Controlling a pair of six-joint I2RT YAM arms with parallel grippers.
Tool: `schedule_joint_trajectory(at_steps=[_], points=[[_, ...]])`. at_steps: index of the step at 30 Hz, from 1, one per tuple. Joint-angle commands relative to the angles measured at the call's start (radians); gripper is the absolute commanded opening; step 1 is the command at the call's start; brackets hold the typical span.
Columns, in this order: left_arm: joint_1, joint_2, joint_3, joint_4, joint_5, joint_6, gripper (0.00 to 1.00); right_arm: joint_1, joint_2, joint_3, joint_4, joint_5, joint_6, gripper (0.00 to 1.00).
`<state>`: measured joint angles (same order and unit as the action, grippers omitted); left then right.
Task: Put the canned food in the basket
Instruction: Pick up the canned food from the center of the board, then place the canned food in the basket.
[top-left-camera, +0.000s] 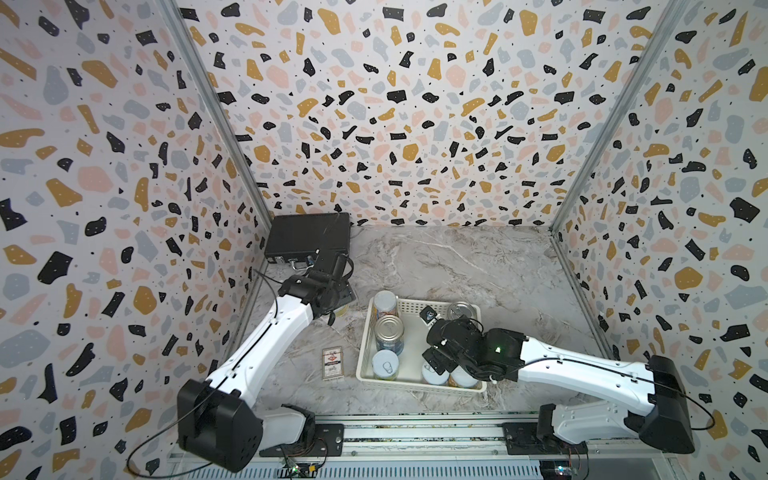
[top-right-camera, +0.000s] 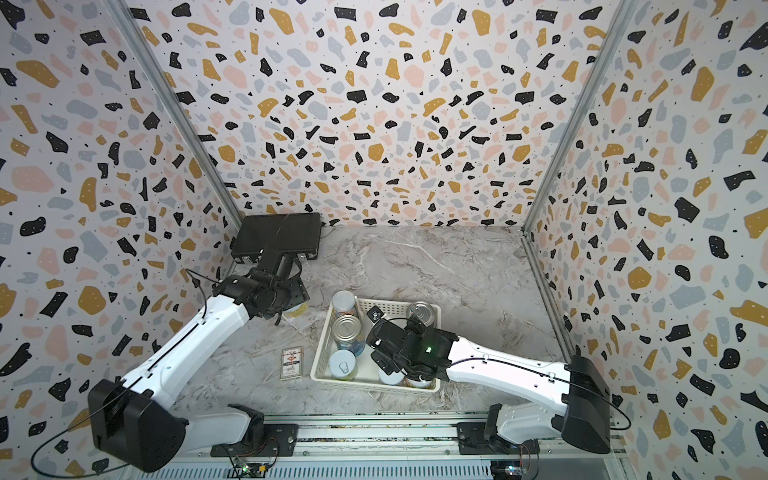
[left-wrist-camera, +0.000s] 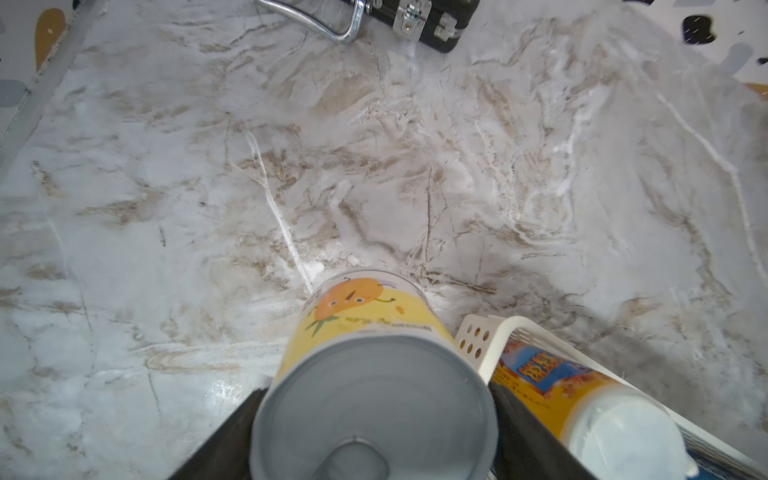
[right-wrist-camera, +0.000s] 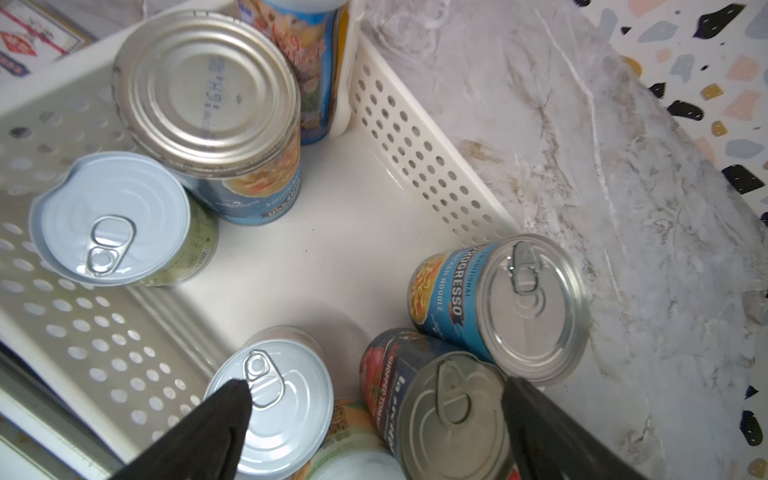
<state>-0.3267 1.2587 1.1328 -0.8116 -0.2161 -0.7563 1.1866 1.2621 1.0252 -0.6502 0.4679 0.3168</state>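
Note:
My left gripper (left-wrist-camera: 374, 395) is shut on a yellow-labelled can (left-wrist-camera: 365, 328) with an orange cartoon, one black finger on each side of its white lid. In both top views the gripper (top-left-camera: 338, 303) hides most of this can (top-right-camera: 297, 309), which sits just left of the basket's far left corner. The white perforated basket (top-left-camera: 419, 307) holds several cans, among them a silver-topped blue one (top-left-camera: 389, 330) and a white-lidded one (top-left-camera: 385, 363). My right gripper (right-wrist-camera: 374, 384) hangs open over the basket's right half, above a red tomato can (right-wrist-camera: 436, 415), holding nothing.
A black briefcase (top-left-camera: 307, 239) lies at the back left, close behind my left arm. A flat printed card box (top-left-camera: 332, 362) lies on the marble table left of the basket. Patterned walls close in the table on three sides.

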Motion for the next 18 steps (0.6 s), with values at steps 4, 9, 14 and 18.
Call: schedule_joint_trajectory(at_steps=[4,9,14,18], points=[[-0.095,-0.121,0.018,0.041,-0.003,0.036,0.50,-0.001,-0.158,-0.069,0.053,0.114,0.033,1.00],[-0.289,-0.159,0.070,-0.008,-0.088,0.074,0.50,-0.001,-0.286,-0.134,0.088,0.185,0.047,1.00],[-0.445,-0.145,0.133,-0.046,-0.101,0.121,0.48,-0.002,-0.385,-0.177,0.091,0.271,0.072,1.00],[-0.520,-0.128,0.142,-0.025,-0.074,0.152,0.48,-0.006,-0.450,-0.199,0.073,0.351,0.104,1.00]])
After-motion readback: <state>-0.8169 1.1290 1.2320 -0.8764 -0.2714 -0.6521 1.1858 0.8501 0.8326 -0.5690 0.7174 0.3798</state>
